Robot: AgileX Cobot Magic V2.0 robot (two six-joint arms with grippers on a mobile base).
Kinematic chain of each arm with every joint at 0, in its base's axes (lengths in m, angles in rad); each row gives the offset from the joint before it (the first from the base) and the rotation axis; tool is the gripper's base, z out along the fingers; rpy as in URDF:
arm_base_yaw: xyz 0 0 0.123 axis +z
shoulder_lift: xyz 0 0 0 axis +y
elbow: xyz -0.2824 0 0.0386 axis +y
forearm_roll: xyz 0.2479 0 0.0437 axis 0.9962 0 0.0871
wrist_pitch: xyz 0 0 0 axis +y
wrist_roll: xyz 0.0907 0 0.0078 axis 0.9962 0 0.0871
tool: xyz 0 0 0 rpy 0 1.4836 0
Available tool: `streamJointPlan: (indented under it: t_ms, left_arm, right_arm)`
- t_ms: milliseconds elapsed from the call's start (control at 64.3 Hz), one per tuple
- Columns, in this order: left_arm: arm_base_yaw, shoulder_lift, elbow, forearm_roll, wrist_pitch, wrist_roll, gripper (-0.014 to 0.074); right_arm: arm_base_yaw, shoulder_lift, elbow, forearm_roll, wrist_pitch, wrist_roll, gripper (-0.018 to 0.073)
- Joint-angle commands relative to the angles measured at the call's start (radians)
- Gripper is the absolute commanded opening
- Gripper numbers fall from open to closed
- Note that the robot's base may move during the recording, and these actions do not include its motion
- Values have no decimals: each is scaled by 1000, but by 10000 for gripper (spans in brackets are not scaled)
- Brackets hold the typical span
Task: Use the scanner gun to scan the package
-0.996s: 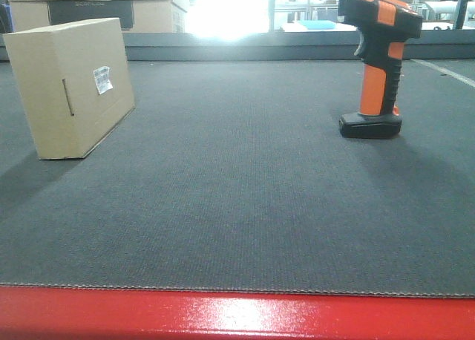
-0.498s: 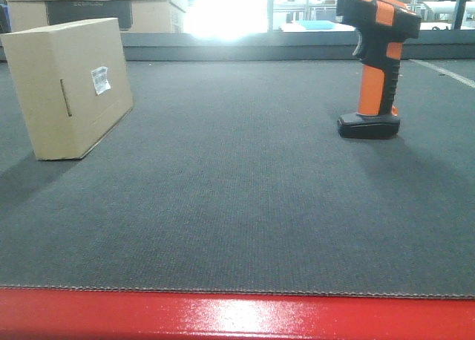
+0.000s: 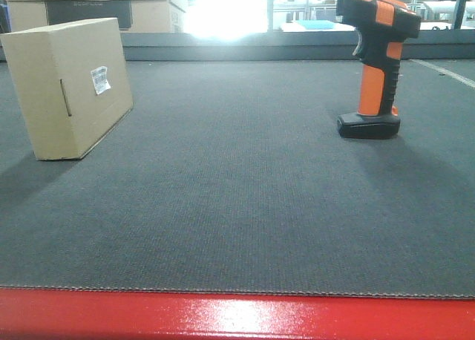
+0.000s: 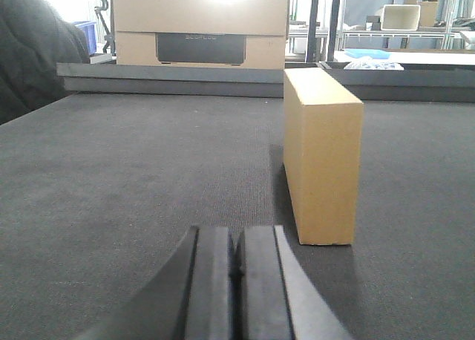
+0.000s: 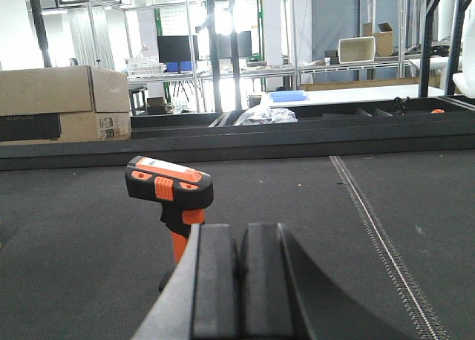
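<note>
Front-facing view: the package stands on the dark grey desk at far left, its side face bearing a small white label and a short dark slit. The scanner gun stands upright on its flat black base at right, well apart from the package, its black head with an orange stripe above the orange handle. A red edge runs along the near side of the desk. Larger stacked boxes with a dark panel sit behind the package, beyond the desk's far rim. Neither arm appears in this view.

Left wrist view: the left gripper sits low over the desk, its 2 black jaws pressed together with nothing between them. The package stands just ahead and slightly right, showing a plain narrow face. The stacked boxes lie farther back.

Right wrist view: the right gripper likewise has its 2 jaws closed against each other, empty. The scanner gun stands ahead and to the left, its lower handle hidden behind the jaws. A pale seam runs across the desk at right.
</note>
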Motion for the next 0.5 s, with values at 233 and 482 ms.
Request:
streamJointPlan:
  t_ms: [233,482]
  left_arm:
    - [5,-6,-2,-5,-22,0,-111]
    - [5,-6,-2,-5,-22,0,-111]
  right_arm:
    - [-4,-3,2,-16,-16,-1,-168]
    - [-4,-5,121,183,-60,-247,-168]
